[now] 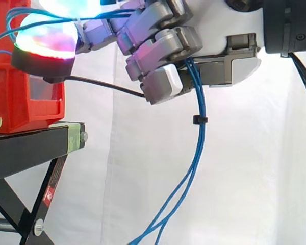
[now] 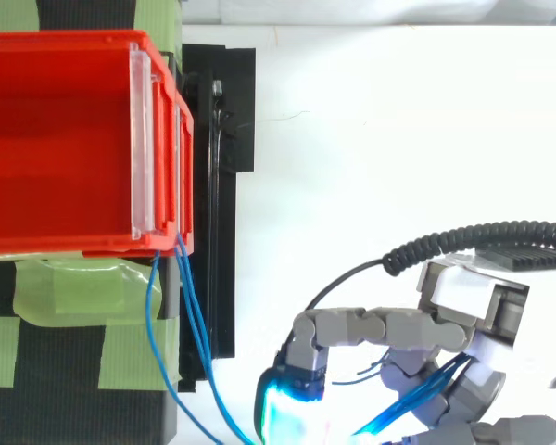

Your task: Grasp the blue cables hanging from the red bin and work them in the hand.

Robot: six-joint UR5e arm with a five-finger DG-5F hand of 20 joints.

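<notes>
The hand (image 1: 222,69) is closed on the blue cables (image 1: 199,143), its fingers curled over so that the strands run between them and the palm. From the side, the cables leave the top of the red bin (image 2: 65,139) at the left and cross level to the hand. They pass through the curled fingers and drop in a loose bundle toward the bottom edge. A small black tie (image 1: 200,120) clasps the bundle just below the hand, and lower down the strands spread apart a little. One glowing fingertip pad (image 1: 46,35), white and cyan with a red rim, sits right in front of the bin's upper part. From above, the strands come out at the bin's front corner and trail over the edge of the black stand (image 1: 25,145), which has green tape (image 2: 65,292) on it. They show again as a blue streak inside the curled fingers, with the hand well clear of the bin's side. A white curtain (image 1: 255,168) hangs behind
</notes>
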